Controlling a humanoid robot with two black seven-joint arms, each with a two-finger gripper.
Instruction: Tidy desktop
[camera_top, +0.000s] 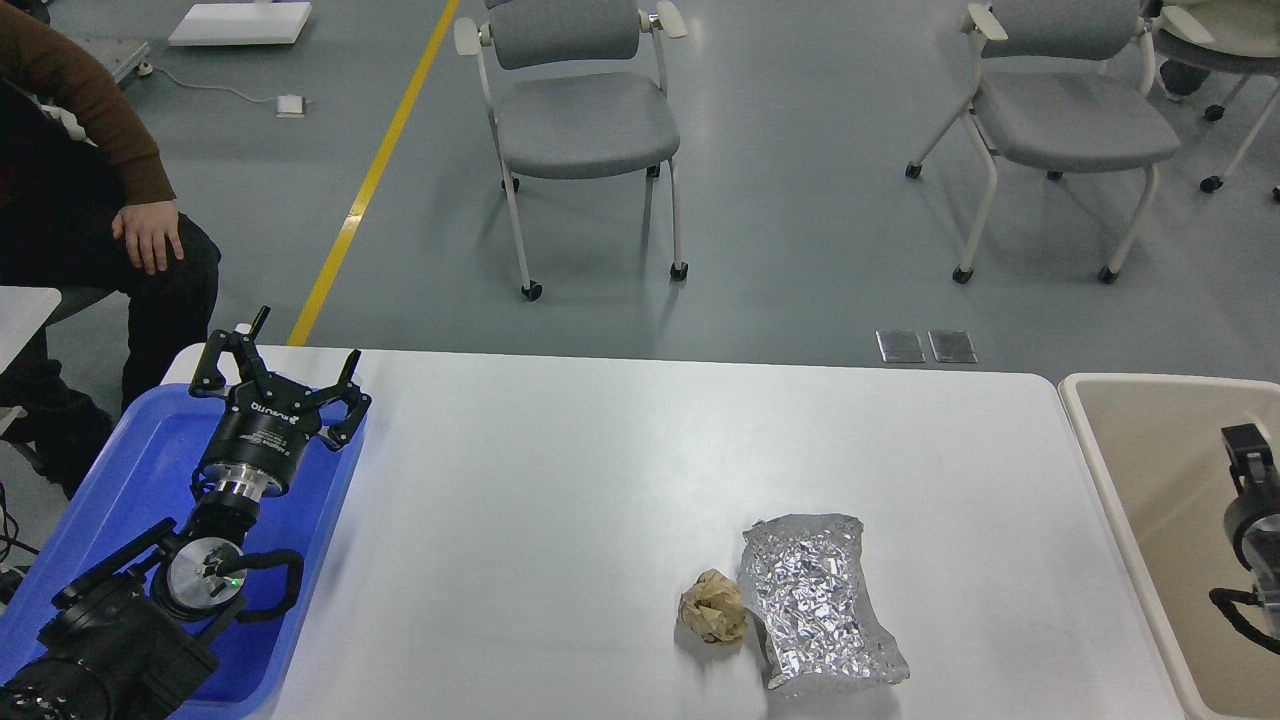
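The white desktop (600, 470) holds a crumpled silver foil bag (820, 612) and, touching its left side, a crumpled brown paper ball (713, 606), both near the front right. My left gripper (300, 350) is open and empty, held above the far right corner of the blue tray (120, 470), far from both items. My right gripper (1243, 447) comes in at the right edge over the beige tub (1130, 470). It is seen end-on and dark, so its fingers cannot be told apart.
The blue tray sits off the desktop's left end and the beige tub off its right end. A seated person (90, 200) is at the far left. Two grey chairs (585, 120) (1070, 115) stand on the floor beyond the table.
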